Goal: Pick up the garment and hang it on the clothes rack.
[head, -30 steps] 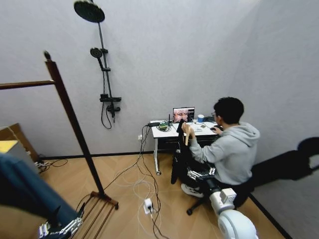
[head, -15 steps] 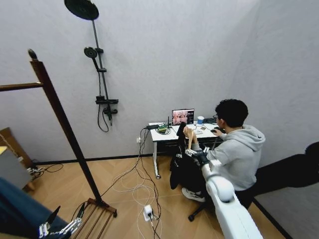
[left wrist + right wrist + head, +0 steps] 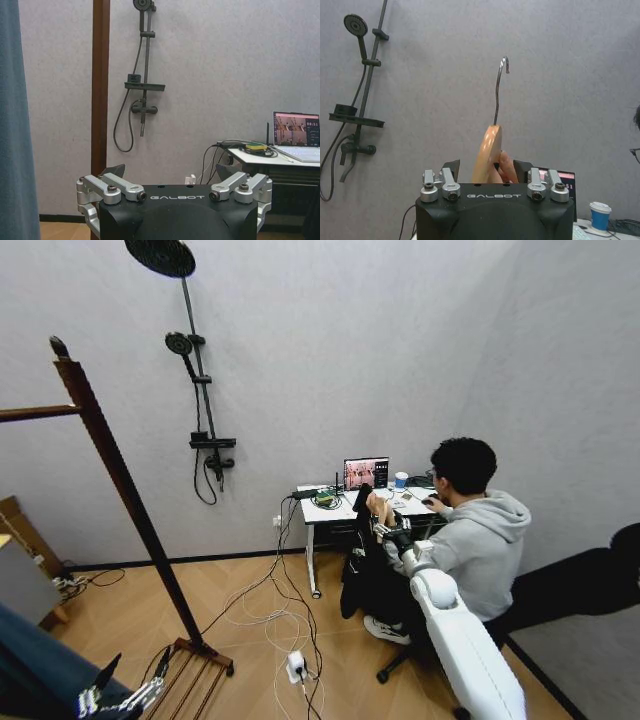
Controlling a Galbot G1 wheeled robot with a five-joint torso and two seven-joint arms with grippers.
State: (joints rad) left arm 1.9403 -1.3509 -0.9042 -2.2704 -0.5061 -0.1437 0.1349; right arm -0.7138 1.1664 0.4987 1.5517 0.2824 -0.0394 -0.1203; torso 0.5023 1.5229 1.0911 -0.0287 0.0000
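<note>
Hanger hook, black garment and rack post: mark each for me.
Hanger hook (image 3: 498, 92), right wrist view, on the metal shank.
Garment (image 3: 360, 575), head view, on the hanging black cloth.
Rack post (image 3: 125, 485), head view, on the post's middle.

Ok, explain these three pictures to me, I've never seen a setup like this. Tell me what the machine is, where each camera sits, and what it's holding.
It is a wheeled robot with two arms, each ending in a gripper. The wide picture comes from a camera on its head; the other two come from cameras on its wrists, looking out over each gripper. The right gripper is raised in front of a desk and is closing on the wooden hanger of the black garment, hook pointing up. The left gripper hangs low beside the base of the clothes rack, open. On the desk stand a laptop and a cup.
</note>
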